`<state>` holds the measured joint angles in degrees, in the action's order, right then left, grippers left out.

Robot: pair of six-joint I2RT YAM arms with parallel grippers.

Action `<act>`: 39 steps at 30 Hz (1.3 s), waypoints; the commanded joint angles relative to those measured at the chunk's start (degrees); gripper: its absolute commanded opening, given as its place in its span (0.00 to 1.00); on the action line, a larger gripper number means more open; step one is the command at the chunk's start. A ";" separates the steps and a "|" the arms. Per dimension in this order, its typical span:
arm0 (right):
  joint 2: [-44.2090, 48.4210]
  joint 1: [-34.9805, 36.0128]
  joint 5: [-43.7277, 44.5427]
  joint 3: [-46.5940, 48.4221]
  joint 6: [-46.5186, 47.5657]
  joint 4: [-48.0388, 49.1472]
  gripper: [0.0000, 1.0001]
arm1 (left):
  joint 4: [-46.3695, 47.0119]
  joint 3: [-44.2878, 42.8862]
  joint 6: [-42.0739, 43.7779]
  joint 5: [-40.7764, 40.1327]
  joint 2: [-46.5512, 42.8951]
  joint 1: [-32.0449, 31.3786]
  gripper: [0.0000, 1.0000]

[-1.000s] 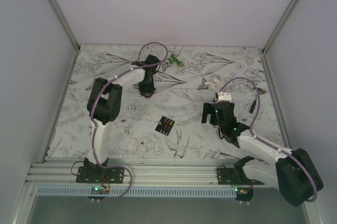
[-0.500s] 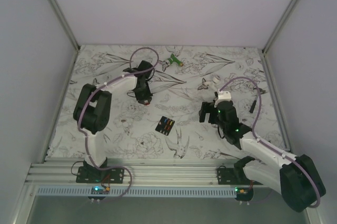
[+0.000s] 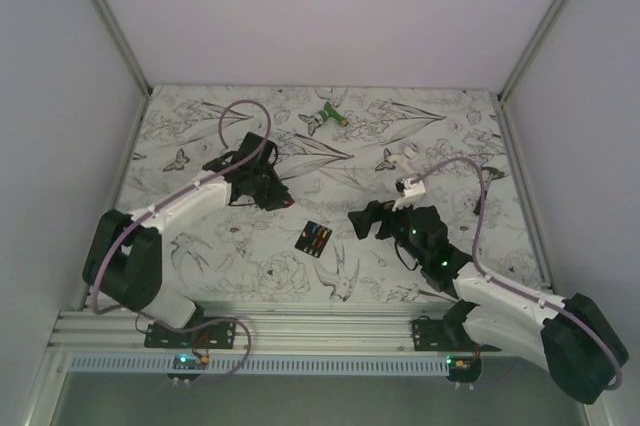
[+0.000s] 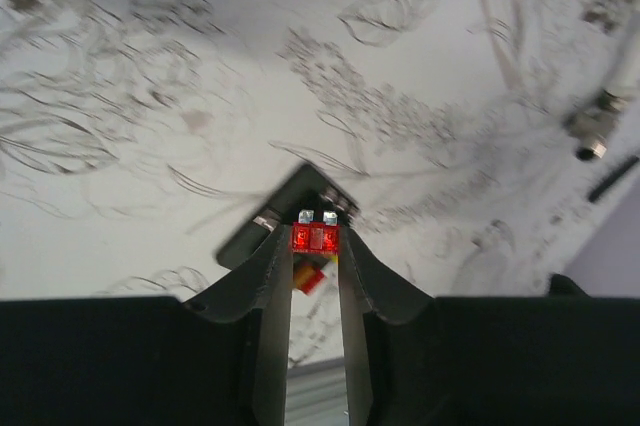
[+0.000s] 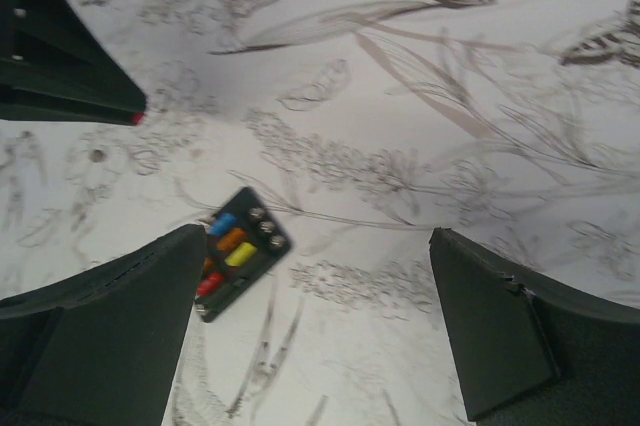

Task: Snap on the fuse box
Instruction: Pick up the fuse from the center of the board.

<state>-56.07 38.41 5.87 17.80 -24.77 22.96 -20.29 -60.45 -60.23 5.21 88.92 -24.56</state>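
The fuse box (image 3: 315, 238) is a small flat black block lying mid-table, with blue, orange, yellow and red fuses in its slots. It also shows in the right wrist view (image 5: 240, 246). My left gripper (image 3: 283, 200) is shut on a small red fuse (image 4: 314, 237) and holds it just above and to the left of the box (image 4: 272, 211). My right gripper (image 3: 362, 222) is open and empty, just right of the box. In its wrist view its fingers (image 5: 100, 346) stand wide apart, the box by the left one.
A green-and-white object (image 3: 328, 116) lies at the far middle. A white connector (image 3: 405, 158) and a thin black piece (image 3: 493, 174) lie at the right. A white cable end (image 4: 598, 121) shows in the left wrist view. Walls enclose three sides.
My left arm has lifted up from the table near the fuse box, carrying the red fuse. My right gripper has moved left toward the box.
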 commanded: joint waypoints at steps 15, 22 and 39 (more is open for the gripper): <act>-10.02 15.02 7.09 0.50 -0.37 33.33 0.77 | 6.30 2.49 -13.81 -3.90 -15.45 -12.13 0.15; -14.49 17.19 7.59 2.94 1.43 38.63 0.68 | 7.00 2.54 -15.08 -5.64 -18.82 -14.63 0.15; -20.26 18.09 8.73 6.88 1.78 43.04 0.45 | 8.39 2.70 -16.40 -5.32 -18.74 -16.58 0.15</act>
<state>-75.50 55.88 12.38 22.70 -24.21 62.11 -12.86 -58.37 -74.59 0.05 70.46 -40.27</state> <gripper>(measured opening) 0.490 0.239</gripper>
